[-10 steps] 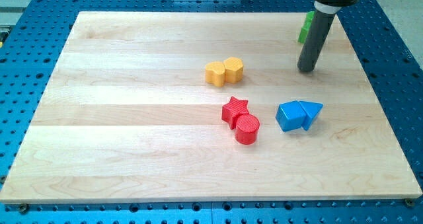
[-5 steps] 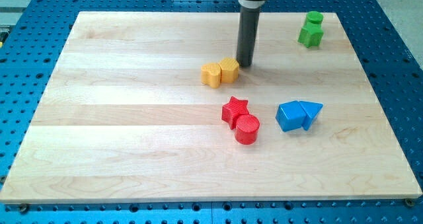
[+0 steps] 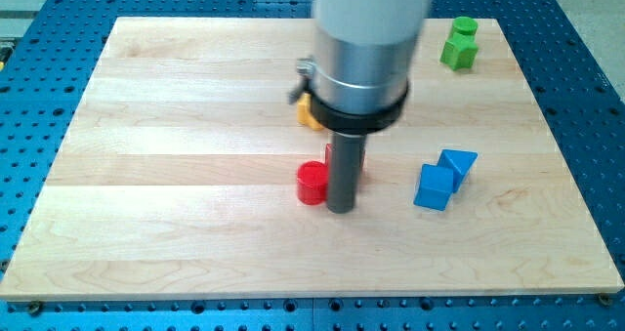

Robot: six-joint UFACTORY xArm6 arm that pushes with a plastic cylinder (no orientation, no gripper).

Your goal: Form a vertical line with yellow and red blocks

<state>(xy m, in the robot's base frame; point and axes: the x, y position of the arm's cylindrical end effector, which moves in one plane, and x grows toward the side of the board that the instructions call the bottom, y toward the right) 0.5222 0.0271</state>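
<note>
My tip (image 3: pixel 341 210) rests on the board just right of the red cylinder (image 3: pixel 312 183), which it touches or nearly touches. The red star block (image 3: pixel 362 165) is mostly hidden behind the rod; only slivers show at the rod's sides. The yellow blocks (image 3: pixel 308 114) are almost fully hidden behind the arm's wide body; only an orange-yellow edge shows at its left. The red cylinder sits below the yellow blocks, slightly left of the rod.
A blue cube (image 3: pixel 434 186) and a blue triangular block (image 3: pixel 457 163) lie together at the right of the rod. Two green blocks (image 3: pixel 459 45) sit at the view's top right near the wooden board's (image 3: pixel 176 175) edge.
The rod has swept from the top right, past the yellow blocks, down to the red blocks. The red cylinder has shifted left. The blue cube has shifted and turned slightly.
</note>
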